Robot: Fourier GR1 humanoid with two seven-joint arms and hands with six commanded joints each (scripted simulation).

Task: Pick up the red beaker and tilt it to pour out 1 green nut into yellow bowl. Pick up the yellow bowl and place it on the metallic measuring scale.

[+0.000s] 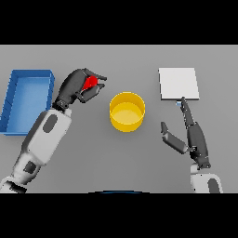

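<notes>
Beaker (90, 82) sits clenched in the left robot hand (76, 87), left of the bowl (127, 111) and apart from it; right robot hand (188, 135) rests released, right of the bowl.

You see a matt grey table (116, 60), smooth and even. The yellow bowl (127, 111) looks like smooth plastic with a soft sheen inside. Far right, the scale (179, 82) reads as pale brushed metal, flat. Far left, the blue bin (28, 100) looks like plain matt plastic.
</notes>
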